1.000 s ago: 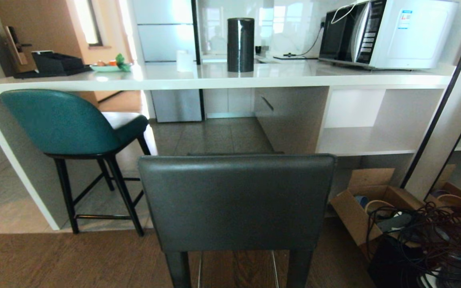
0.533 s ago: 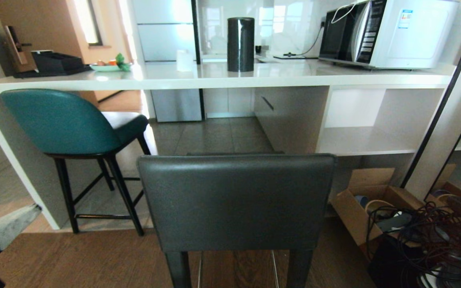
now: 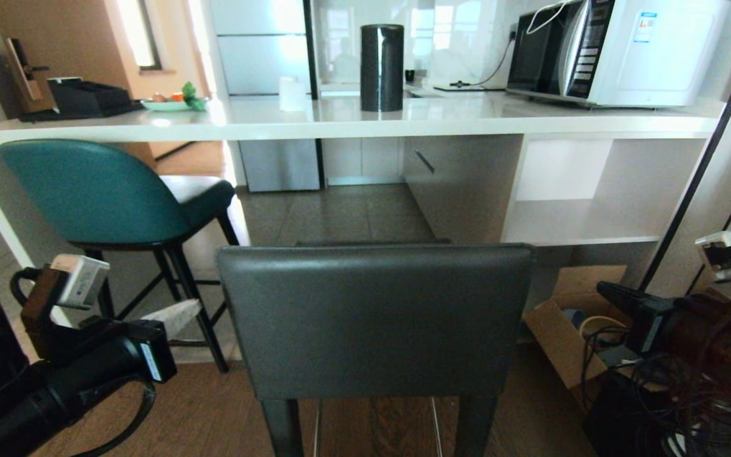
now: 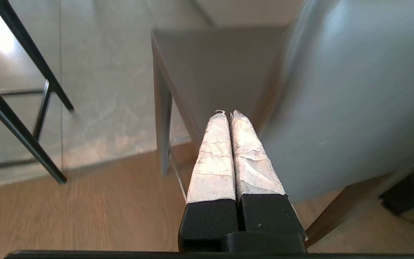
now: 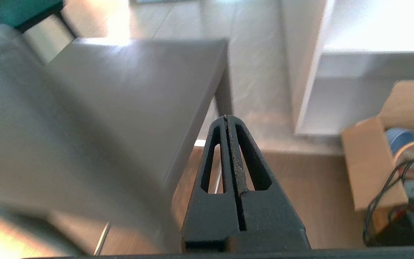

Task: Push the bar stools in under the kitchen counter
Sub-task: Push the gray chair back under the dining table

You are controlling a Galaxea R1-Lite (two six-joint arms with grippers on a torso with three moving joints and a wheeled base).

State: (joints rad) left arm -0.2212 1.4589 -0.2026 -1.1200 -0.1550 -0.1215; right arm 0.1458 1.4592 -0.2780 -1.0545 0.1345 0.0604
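Counter (image 3: 340,124) spans 12 o'clock. Teal stool (image 3: 96,193) at 10 is partly tucked under it; grey stool (image 3: 375,320) at 6 stands short, untucked. Step: approach. Next, probably press both against the grey back. Left gripper (image 4: 228,116) at 8, right gripper (image 5: 226,118) at 4, both closed, empty; only the left was in the head view a second ago.

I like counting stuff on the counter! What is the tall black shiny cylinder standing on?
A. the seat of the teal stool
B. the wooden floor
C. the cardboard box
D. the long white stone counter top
D. In the head view the tall black shiny cylinder stands upright on the long white stone counter top, to the left of the white microwave oven, well above the floor.
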